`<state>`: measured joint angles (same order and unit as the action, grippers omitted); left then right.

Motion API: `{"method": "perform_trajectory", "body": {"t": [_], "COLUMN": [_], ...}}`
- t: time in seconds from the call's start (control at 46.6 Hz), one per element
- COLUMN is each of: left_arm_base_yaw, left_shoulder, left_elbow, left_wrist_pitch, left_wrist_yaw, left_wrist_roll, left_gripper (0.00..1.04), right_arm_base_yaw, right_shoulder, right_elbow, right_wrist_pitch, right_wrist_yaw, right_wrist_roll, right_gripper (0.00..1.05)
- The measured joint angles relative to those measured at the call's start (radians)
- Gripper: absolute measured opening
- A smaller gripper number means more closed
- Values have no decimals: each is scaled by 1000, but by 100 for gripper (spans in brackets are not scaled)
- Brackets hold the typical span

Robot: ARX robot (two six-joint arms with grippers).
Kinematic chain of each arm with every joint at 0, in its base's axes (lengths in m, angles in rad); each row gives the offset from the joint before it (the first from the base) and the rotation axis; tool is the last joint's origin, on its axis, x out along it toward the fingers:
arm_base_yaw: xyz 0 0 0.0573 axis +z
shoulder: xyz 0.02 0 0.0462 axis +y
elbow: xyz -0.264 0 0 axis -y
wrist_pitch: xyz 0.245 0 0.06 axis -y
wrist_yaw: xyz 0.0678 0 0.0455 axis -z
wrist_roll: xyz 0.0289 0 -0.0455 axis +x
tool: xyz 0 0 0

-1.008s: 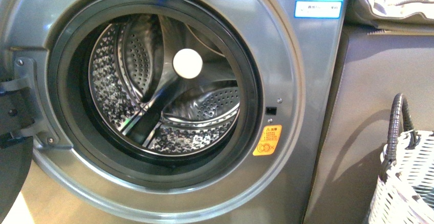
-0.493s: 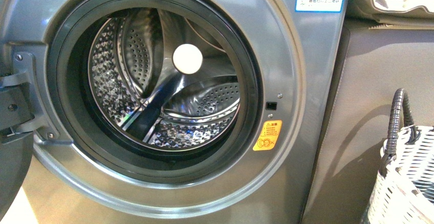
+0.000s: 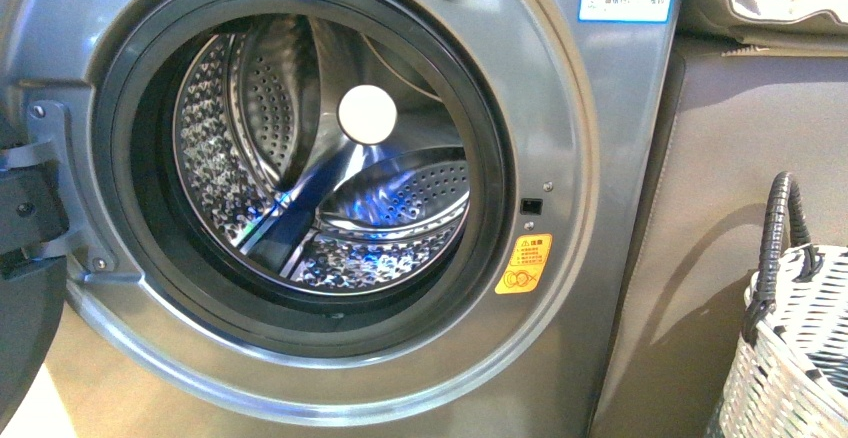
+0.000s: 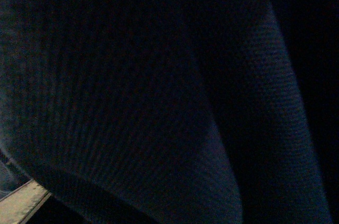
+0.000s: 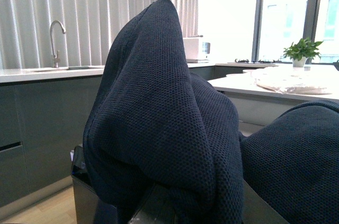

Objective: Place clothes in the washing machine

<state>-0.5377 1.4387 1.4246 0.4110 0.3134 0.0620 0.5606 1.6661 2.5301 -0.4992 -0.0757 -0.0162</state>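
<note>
The navy knit garment [image 5: 159, 128] rises in a peaked heap across the centre of the right wrist view. It apparently drapes over the right claw and hides it, so I cannot tell whether that claw is clenched. The left wrist view is dark, and the left claw is unseen.

In the front view the washing machine [image 3: 590, 158] stands open with its perforated drum [image 3: 250, 108] empty, so loading appears wholly undone.

The yellow warning sticker [image 3: 524, 263], lower right of the porthole, and the blue-white label [image 3: 625, 3], upper right, carry print too small to read.
</note>
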Motion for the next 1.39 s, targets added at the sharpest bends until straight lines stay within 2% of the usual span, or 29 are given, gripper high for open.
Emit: {"method": "perform_trajectory", "body": {"t": [0.086, 0.15, 0.343, 0.472, 0.601, 0.729, 0.944, 0.987, 1.18, 1.394], "left_arm_base_yaw": [-1, 1, 22, 16, 11, 21, 86, 104, 167, 253], "left_shoulder": [13, 21, 20, -2, -24, -53, -109, -124, -147, -122], "left_elbow": [0, -4, -31, -63, -95, -133, -237, -271, -393, -576], "left_wrist_pitch": [34, 76, 148, 172, 184, 200, 245, 259, 323, 439], "left_wrist_yaw": [-68, -121, -180, -234, -243, -243, -237, -240, -255, -242], "left_wrist_roll": [33, 37, 11, -13, -18, -30, -81, -96, -164, -269], "left_gripper": [98, 92, 65, 39, 22, 7, 6, 6, 6, 6], "right_arm_base_yaw": [0, 0, 0, 0, 0, 0, 0, 0, 0, 0], "right_shoulder": [0, 0, 0, 0, 0, 0, 0, -1, -4, -6], "right_elbow": [0, 0, 0, 0, 0, 0, 0, 0, 0, 0], "right_wrist_pitch": [0, 0, 0, 0, 0, 0, 0, 1, 2, 2], "right_wrist_yaw": [0, 0, -1, -1, -1, -2, -5, -5, -5, -5], "right_wrist_roll": [0, 0, 0, 0, 0, 0, 0, 0, 0, 1], "right_gripper": [9, 9, 9, 9, 9, 27, 57, 67, 97, 97]}}
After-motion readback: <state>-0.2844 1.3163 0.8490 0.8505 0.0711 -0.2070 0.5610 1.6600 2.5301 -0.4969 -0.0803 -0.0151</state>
